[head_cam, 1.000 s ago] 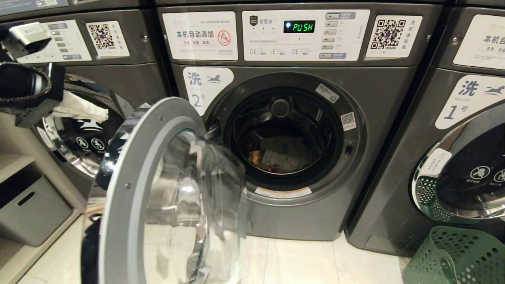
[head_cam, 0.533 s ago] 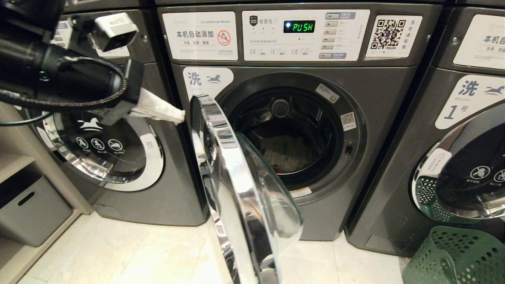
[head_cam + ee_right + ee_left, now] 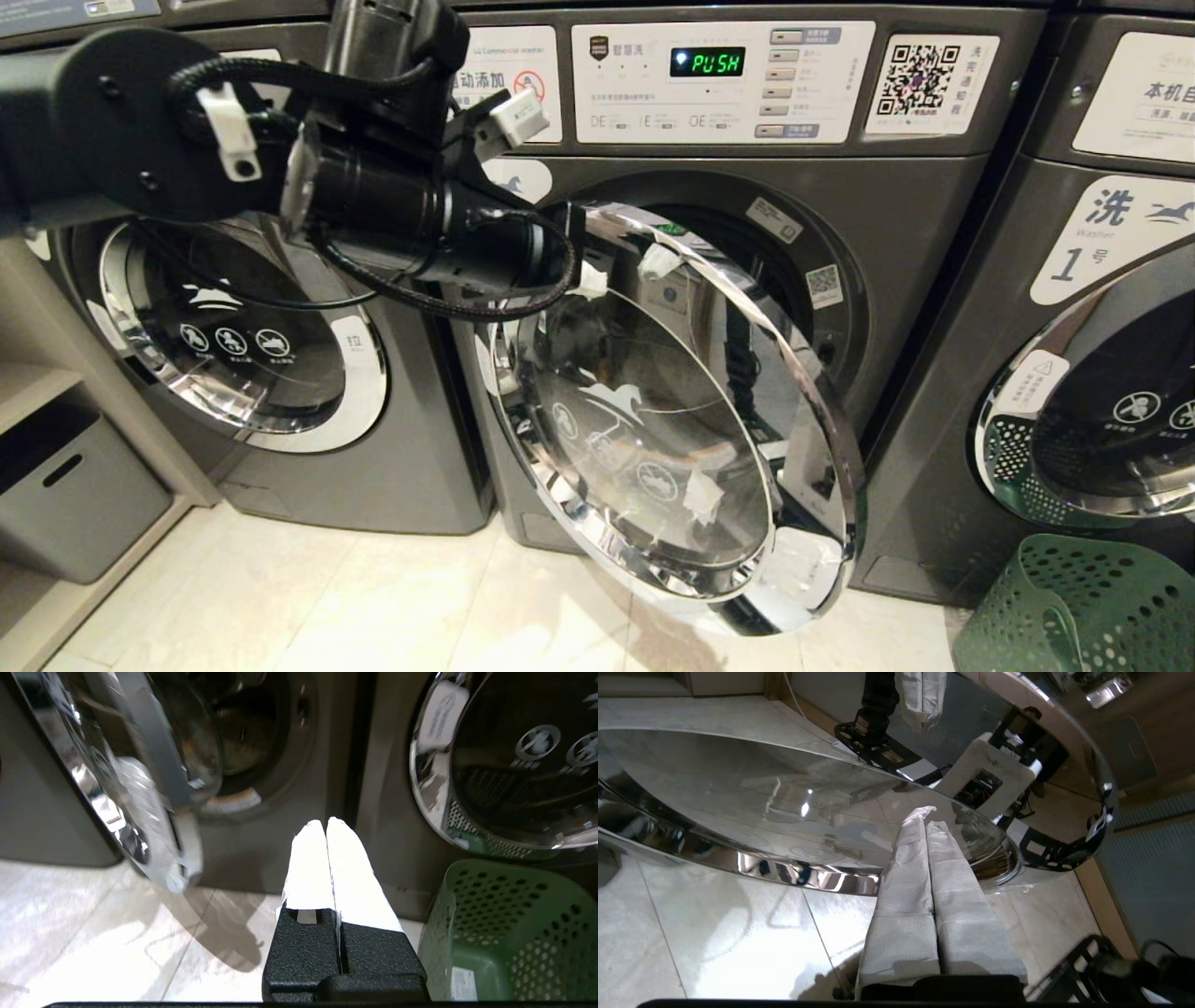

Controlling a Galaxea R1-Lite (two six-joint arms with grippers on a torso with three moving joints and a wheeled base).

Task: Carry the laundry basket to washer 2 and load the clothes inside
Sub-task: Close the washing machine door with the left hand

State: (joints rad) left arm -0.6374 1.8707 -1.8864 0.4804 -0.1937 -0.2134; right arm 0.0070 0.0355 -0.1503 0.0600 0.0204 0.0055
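Washer 2 (image 3: pixel 915 243), the middle machine, is the landmark: its panel display (image 3: pixel 708 63) reads PUSH, and its chrome-ringed glass door (image 3: pixel 672 448) stands partly swung across the drum mouth, hinged at the washer's left side, with the horse logo showing on the glass. The left arm reaches across in front of the washer's upper left corner, and the left gripper (image 3: pixel 592 278) sits at the top edge of the door, against the outer chrome ring. In the left wrist view its two white-wrapped fingers (image 3: pixel 920 877) lie pressed together with nothing between them, their tips meeting the door's chrome rim (image 3: pixel 808 877). The right gripper (image 3: pixel 325 826) is outside the head view; its wrist view shows its white fingers (image 3: pixel 308 868) likewise closed on nothing, hanging above the floor before the washer's lower right corner, near the seam with the machine to the right. The basket (image 3: pixel 1083 607) stands on the pale floor tiles (image 3: pixel 373 607) to the right of the washer, in front of the neighbouring machine (image 3: pixel 1111 280) marked 1; what it holds cannot be seen. Through the gap behind the door, in the right wrist view, the drum (image 3: pixel 243 728) shows a dim orange patch, too unclear to name. A grey bin (image 3: pixel 75 495) sits on a shelf far left of the washer.
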